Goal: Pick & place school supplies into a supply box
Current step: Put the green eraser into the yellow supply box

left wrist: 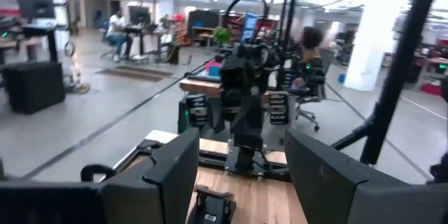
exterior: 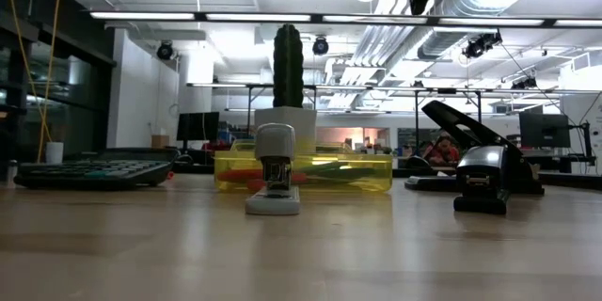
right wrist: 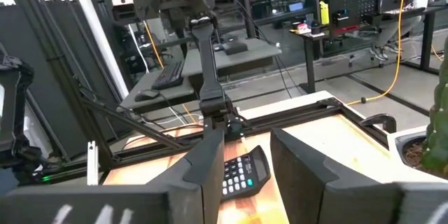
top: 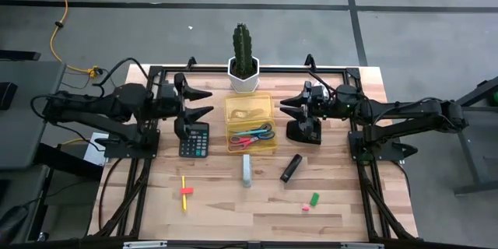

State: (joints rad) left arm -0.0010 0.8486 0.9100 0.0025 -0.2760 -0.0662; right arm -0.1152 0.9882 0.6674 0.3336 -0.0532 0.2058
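left gripper hangs half open and empty above the calculator, left of the yellow supply box holding both scissors. right gripper waits, partly open and empty. pencil and erasers lie near, likely awaiting pickup.

**Open desk in front, crowded around the box**

The supply box is hemmed in: cactus pot right behind it, calculator just to one side, black hole punch on the other. The stapler stands just before it. The front desk is wide open, only a yellow pencil and tiny erasers scattered well apart
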